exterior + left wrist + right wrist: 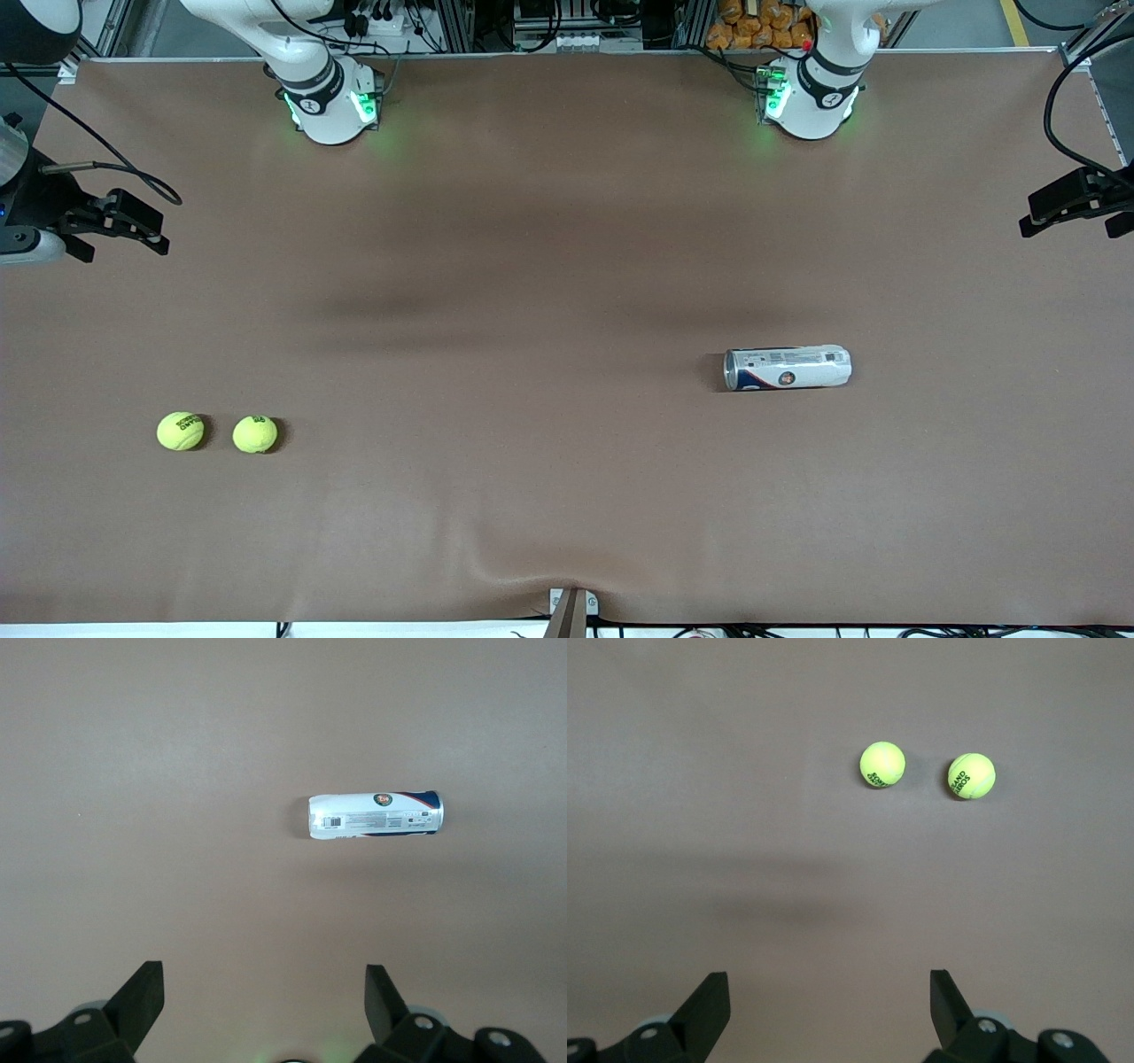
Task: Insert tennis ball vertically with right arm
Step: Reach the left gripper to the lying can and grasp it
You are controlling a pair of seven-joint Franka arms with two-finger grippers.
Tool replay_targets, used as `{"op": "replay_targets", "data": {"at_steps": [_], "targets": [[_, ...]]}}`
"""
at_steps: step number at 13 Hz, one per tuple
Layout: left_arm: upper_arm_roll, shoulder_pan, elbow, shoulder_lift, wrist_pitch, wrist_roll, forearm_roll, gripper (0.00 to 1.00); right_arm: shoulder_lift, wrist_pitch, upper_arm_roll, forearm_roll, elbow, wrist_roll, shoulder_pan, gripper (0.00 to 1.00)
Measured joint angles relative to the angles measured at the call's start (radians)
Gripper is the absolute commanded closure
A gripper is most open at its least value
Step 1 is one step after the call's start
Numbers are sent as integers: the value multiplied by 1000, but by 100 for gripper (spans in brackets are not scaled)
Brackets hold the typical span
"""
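I see a white can [375, 813] lying on its side on the brown bench [133, 771]. My left gripper [264, 1003] hangs open above the bench, the can at its one o'clock.

I am seeing two yellow-green tennis balls [181, 431] [255, 434] showing dark lettering, a white can [788, 368] wearing blue and red markings with a silver end, a plain brown table cover [532, 266], and black grippers [264, 1010] [829, 1010].
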Motion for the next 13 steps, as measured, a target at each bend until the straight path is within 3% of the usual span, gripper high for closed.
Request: {"op": "replay_targets", "data": {"at_steps": [10,13], "targets": [[-20,-47,-5,32,6,7,1,0,-4,-23,1,-1,23,0,2,0],[-33,-115,-13,89,10,23,88,0,-4,-23,2,-1,23,0,2,0]]}}
